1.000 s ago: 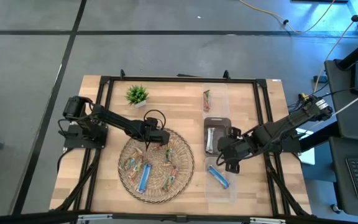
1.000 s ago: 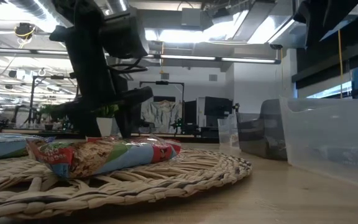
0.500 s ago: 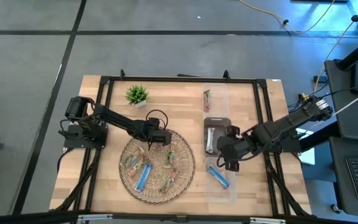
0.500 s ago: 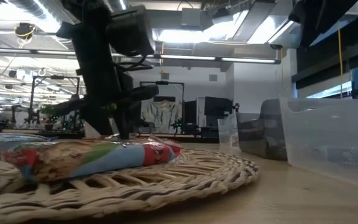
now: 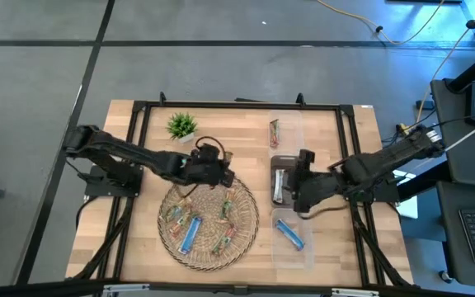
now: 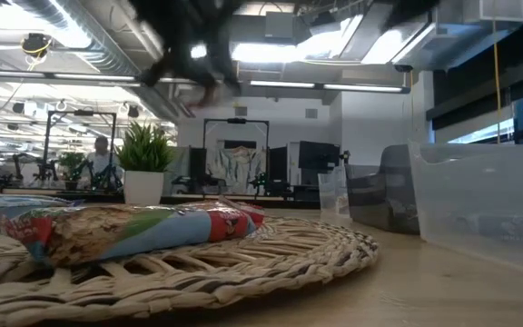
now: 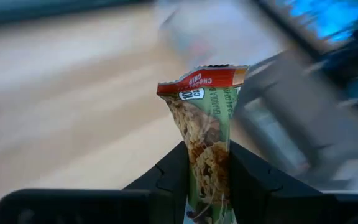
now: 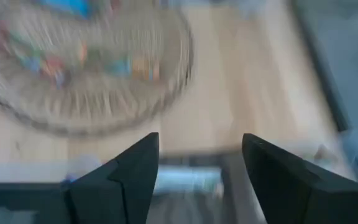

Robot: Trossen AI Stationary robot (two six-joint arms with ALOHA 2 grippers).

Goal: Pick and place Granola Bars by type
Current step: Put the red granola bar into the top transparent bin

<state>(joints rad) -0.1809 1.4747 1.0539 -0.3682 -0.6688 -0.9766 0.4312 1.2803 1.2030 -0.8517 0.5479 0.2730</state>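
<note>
My left gripper (image 5: 224, 176) hangs above the far right part of the round woven tray (image 5: 246, 216), shut on a green and red granola bar (image 7: 205, 124). More bars lie on the tray, a blue one (image 5: 190, 233) and green ones (image 5: 171, 216); the low view shows one up close (image 6: 134, 229). My right gripper (image 5: 297, 183) stands open over the middle dark grey bin, where a silver bar (image 5: 281, 183) lies. The far bin holds a green and red bar (image 5: 275, 132), the near bin a blue bar (image 5: 289, 233). My left gripper pinches the green and red bar between its two fingers on the green part of the wrapper (image 7: 209, 163). The bar runs along the fingers, and its red crimped end (image 7: 204, 79) sticks out past the fingertips toward the bins. It is lifted clear of the tray.
A small potted plant (image 5: 182, 126) stands at the far left of the table, beyond the tray. The row of bins (image 5: 305, 157) runs from far to near, right of the tray; its wall shows in the low view (image 6: 479, 200). Bare wood lies between tray and bins.
My left gripper has shut on a green and red bar on the tray, risen toward the top of the low view and gone toward the table's right. My right gripper has risen and gone a little toward the far edge, over the middle bin.
</note>
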